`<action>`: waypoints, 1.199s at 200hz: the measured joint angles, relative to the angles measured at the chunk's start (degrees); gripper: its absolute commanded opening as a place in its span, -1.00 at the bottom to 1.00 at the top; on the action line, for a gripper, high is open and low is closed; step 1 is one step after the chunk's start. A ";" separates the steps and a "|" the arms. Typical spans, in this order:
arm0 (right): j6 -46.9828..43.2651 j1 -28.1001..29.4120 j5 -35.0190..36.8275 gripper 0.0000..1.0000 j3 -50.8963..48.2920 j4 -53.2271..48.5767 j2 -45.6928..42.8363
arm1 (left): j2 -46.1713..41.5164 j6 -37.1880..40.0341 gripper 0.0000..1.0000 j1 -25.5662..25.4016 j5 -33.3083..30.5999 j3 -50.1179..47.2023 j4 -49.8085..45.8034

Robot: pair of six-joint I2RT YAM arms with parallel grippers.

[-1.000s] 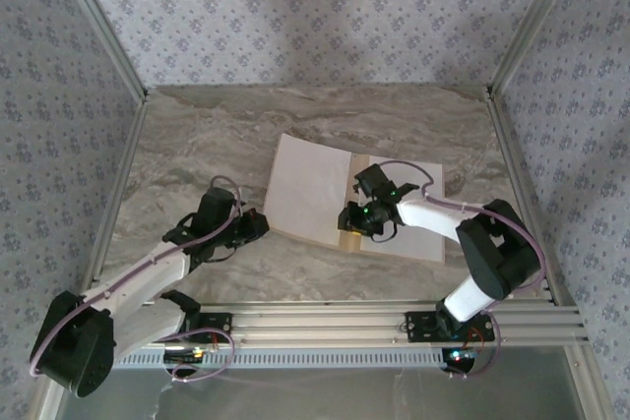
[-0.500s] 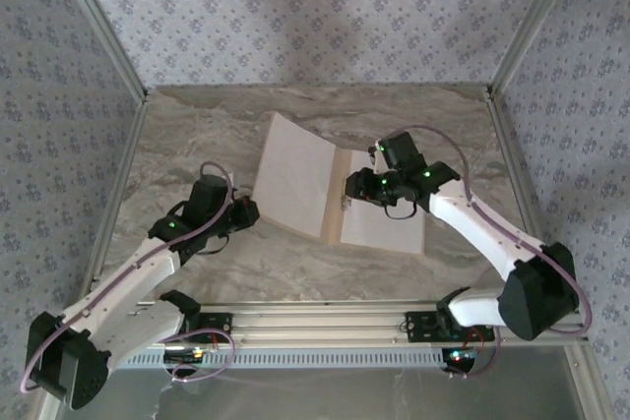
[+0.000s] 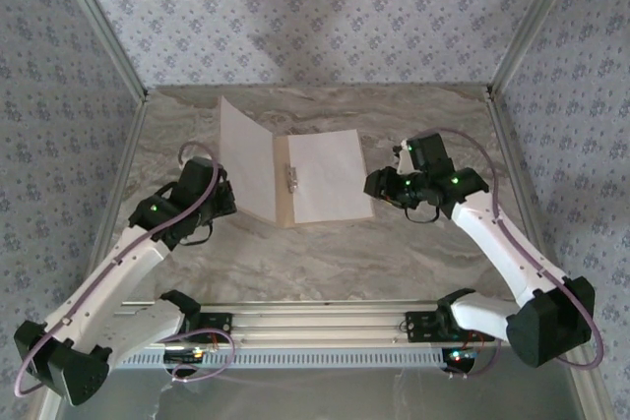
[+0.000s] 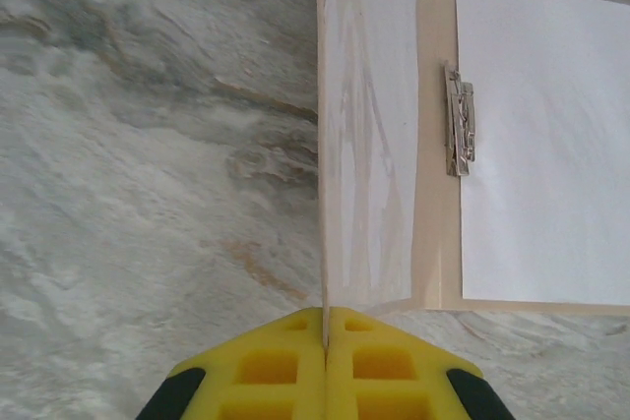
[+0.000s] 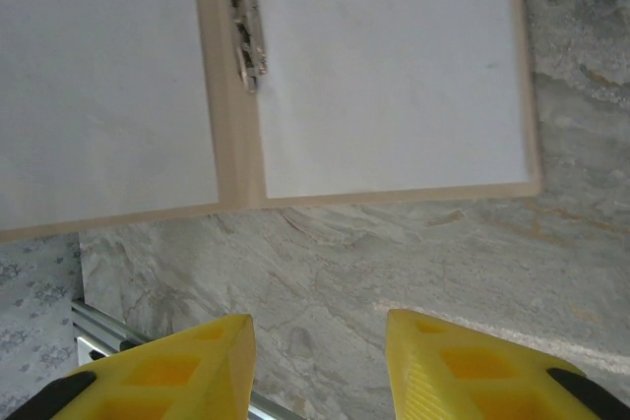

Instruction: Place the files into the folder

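Two changes show from above: the folder (image 3: 246, 159) has slid left and farther back, and the right gripper (image 3: 374, 185) has let go and sits off to its right. White paper (image 3: 330, 176) lies inside on the right half, by the clip (image 3: 289, 176). Left wrist: the left gripper (image 4: 325, 331) is squeezed shut on the raised cover's edge. Right wrist: the right gripper (image 5: 320, 341) is open and empty, near the folder's edge.
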 measured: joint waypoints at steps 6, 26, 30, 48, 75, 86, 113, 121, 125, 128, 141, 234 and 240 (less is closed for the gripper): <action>0.00 -0.24 -0.15 -0.18 -0.31 -0.07 -0.11 | 0.44 0.24 -1.00 -0.44 -1.01 0.87 -0.81; -0.57 -0.83 -0.76 -0.18 -0.98 -0.44 -0.33 | 2.45 0.85 -1.00 -2.32 -4.39 3.91 -3.26; -0.81 -0.94 -0.92 -0.18 -1.07 -0.50 -0.35 | 2.91 0.92 -1.00 -2.75 -5.09 4.48 -3.67; -1.33 -1.42 -1.01 -0.18 -1.40 -0.72 -0.55 | 5.22 1.27 -1.00 -4.85 -7.72 6.62 -5.05; -2.05 -2.54 -1.60 -0.18 -1.81 -0.81 -1.03 | 9.11 1.29 -1.00 -8.98 -11.58 9.46 -6.84; -2.38 -3.06 -1.84 -0.18 -2.01 -0.83 -1.22 | 10.97 1.29 -1.00 -10.71 -13.11 11.08 -7.63; -2.64 -4.33 -2.43 -0.18 -2.29 -1.03 -1.46 | 15.13 1.25 -1.00 -14.53 -16.15 14.56 -8.87; -2.82 -4.68 -2.49 -0.19 -2.38 -1.11 -1.51 | 16.48 1.16 -1.00 -15.63 -17.07 15.69 -9.51; -2.89 -4.81 -2.58 -0.18 -2.43 -1.11 -1.55 | 17.16 1.05 -1.00 -16.11 -17.44 16.20 -9.68; -2.95 -4.94 -2.64 -0.18 -2.47 -1.16 -1.57 | 17.62 0.98 -1.00 -16.46 -17.66 16.50 -9.77; -3.15 -5.42 -2.89 -0.18 -2.78 -1.18 -1.73 | 19.63 0.59 -1.00 -17.97 -18.95 17.81 -10.67; -4.81 -9.94 -4.35 -0.19 -4.28 -2.40 -4.13 | 37.38 -4.26 -1.00 -28.41 -24.83 31.76 -17.84; -5.01 -10.45 -4.35 -0.18 -4.33 -2.62 -4.48 | 38.66 -4.39 -1.00 -28.89 -24.79 32.76 -18.10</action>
